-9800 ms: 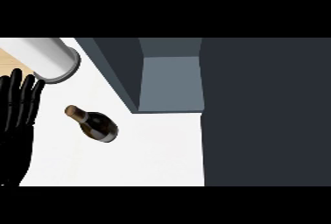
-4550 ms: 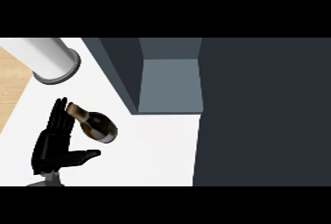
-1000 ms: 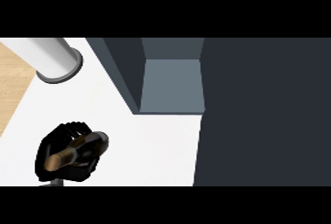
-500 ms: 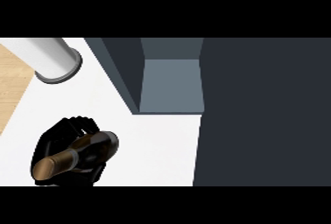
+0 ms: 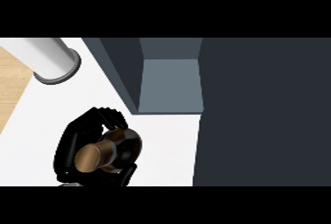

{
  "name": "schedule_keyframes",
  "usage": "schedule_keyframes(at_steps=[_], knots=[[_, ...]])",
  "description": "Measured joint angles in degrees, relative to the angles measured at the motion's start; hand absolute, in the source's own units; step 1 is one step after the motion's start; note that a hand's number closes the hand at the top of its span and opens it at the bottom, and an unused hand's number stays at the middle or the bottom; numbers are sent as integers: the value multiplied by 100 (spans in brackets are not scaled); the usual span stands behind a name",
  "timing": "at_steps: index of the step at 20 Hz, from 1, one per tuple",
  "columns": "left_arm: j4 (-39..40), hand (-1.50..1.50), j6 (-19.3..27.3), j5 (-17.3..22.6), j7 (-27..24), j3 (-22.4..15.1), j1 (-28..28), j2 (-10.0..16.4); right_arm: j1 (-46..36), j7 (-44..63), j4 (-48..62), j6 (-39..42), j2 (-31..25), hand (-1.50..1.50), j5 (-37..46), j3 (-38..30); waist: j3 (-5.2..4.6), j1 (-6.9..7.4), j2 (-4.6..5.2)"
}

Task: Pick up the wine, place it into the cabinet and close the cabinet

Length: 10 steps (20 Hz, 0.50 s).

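Wine bottle (image 5: pixel 119 146), seen almost end-on from above with its bronze cap (image 5: pixel 92 158) turned up toward the viewer and its dark body behind, sits in the robot's left hand (image 5: pixel 68 146) at the view's seven o'clock, over the white worktop (image 5: pixel 165 148). Black fingers (image 5: pixel 97 117) curl round the bottle from its eleven o'clock side, and more of the hand closes in from five o'clock, so much of the glass is hidden. Whether the bottle's base touches the worktop cannot be told. At one o'clock from the bottle, near but apart from it, stands the cabinet (image 5: pixel 169 85). Its open compartment shows a grey-blue inner face between a darker wall on its nine o'clock side and a broad dark panel (image 5: pixel 265 109) that fills the three o'clock side of the view from top to bottom. A white cylinder (image 5: pixel 42 54) with a grey ring at its foot stands at eleven o'clock, well apart from the hand. Past the worktop's edge at nine o'clock, a strip of wooden floor (image 5: pixel 12 87) shows.
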Motion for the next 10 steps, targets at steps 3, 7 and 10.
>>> schedule_keyframes(at_steps=[3,7,10], knots=[[-134,150,525,-16,388,-361,-404,-32,33,-29,13,16,29,-150,-2,-4,1,-10,1],[-121,150,1260,-66,739,-866,-921,-51,62,-110,40,106,25,-150,-16,-57,1,-13,3],[161,150,1936,-45,782,-1226,-1416,-57,97,-262,139,187,48,-150,-32,-96,2,-31,6]])
